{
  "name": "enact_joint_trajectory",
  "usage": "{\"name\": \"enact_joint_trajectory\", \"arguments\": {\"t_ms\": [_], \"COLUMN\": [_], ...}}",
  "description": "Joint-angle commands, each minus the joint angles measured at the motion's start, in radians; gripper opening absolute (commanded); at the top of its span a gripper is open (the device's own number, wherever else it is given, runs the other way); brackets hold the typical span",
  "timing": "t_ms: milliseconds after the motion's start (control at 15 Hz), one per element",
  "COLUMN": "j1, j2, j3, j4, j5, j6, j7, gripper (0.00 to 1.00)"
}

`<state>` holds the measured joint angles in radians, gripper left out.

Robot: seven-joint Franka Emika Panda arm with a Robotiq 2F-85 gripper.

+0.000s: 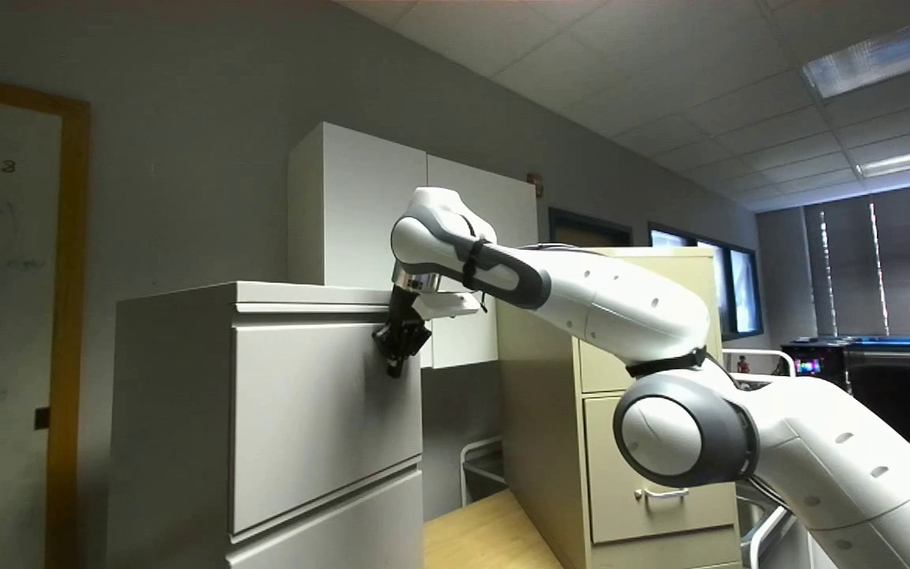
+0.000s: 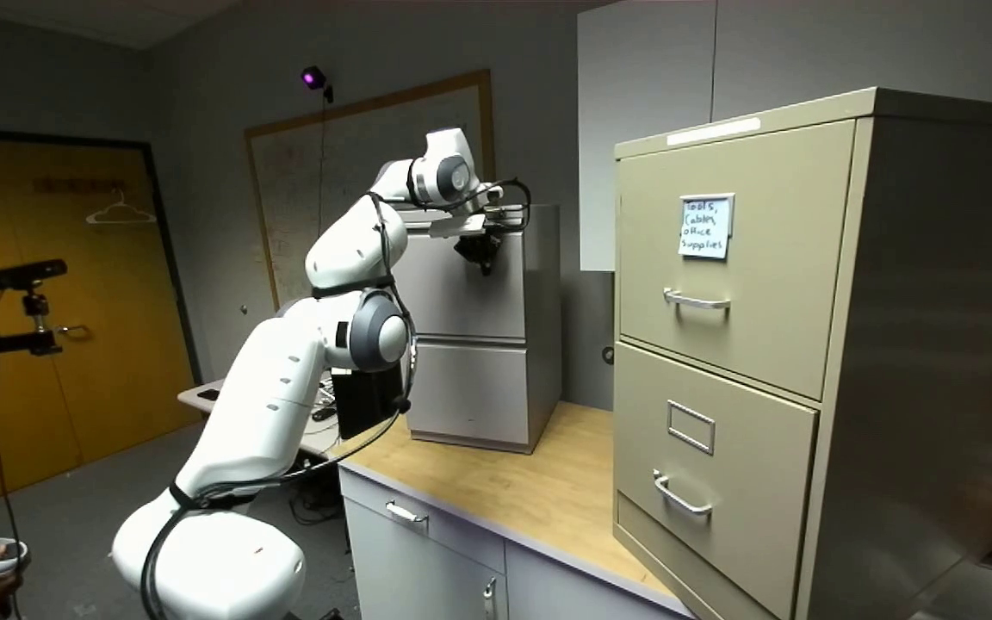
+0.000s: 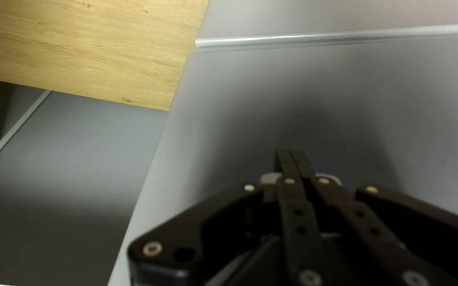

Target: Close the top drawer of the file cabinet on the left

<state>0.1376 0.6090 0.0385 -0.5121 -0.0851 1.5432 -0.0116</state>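
The white file cabinet (image 1: 171,419) shows in both exterior views (image 2: 543,344). Its top drawer (image 1: 321,419) has a wide flat front, also seen in an exterior view (image 2: 453,293) and the wrist view (image 3: 221,119). The drawer front looks flush with the cabinet body, and no dark interior shows. My gripper (image 1: 396,365) points down in front of the drawer's upper part, towards the side nearer the beige cabinet. It also shows in an exterior view (image 2: 485,265). In the wrist view its fingertips (image 3: 294,157) are together with nothing between them. I cannot tell whether they touch the drawer front.
A lower drawer (image 2: 470,392) sits beneath, its front in line with the top drawer. A beige cabinet (image 2: 737,344) with handled drawers stands on the same wooden counter (image 2: 539,482). A white two-door cabinet (image 1: 368,213) hangs on the wall behind. A whiteboard (image 1: 1,316) is beside.
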Motion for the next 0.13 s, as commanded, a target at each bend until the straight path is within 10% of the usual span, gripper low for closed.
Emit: {"name": "enact_joint_trajectory", "arguments": {"t_ms": [0,67], "j1": [0.019,0.020], "j2": [0.079,0.084], "j3": [-0.029,-0.032], "j4": [0.131,0.142], "j5": [-0.027,-0.026], "j6": [-0.034,-0.043], "j7": [-0.019,-0.016], "gripper": [0.01,0.01]}}
